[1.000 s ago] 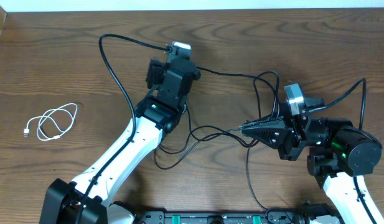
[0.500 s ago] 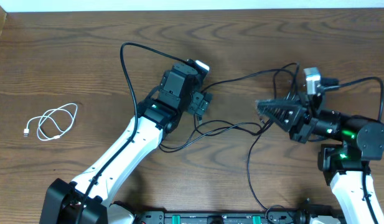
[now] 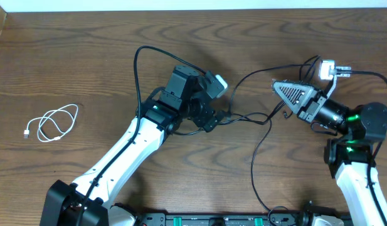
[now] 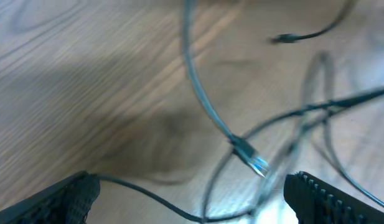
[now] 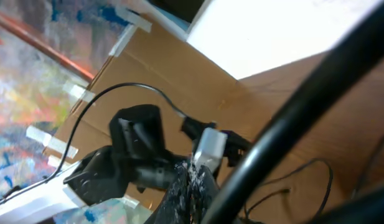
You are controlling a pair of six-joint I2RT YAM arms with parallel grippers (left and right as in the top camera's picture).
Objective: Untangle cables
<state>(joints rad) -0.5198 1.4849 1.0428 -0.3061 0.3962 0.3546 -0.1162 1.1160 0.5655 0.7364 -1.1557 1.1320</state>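
Dark brown wood grain covers the table (image 3: 68,56), on which two robot arms are seen, the left arm (image 3: 127,150) reaching in from the near left and the right arm (image 3: 353,182) from the near right. One white cable (image 3: 52,122) is laid in a loose coil at the far left of the table, well apart from everything else. Black cables (image 3: 256,117) are spread in crossing loops across the middle, between the two arms; how many separate black cords make up this tangle cannot be told. The left end effector (image 3: 207,108) is held over the left part of the tangle with its jaws spread wide and nothing gripped: in the left wrist view its two fingertips (image 4: 67,199) are seen far apart at the lower corners, with blurred black strands crossing on the wood beyond them. Two cord ends are made out there, one plug (image 4: 249,155) with a bluish tip near the middle and another loose end (image 4: 282,38) further off. The right end effector (image 3: 282,89) is raised and tilted at the right of the tangle with its jaws closed together; whether a strand is pinched between them cannot be told. The right wrist view is blurred.
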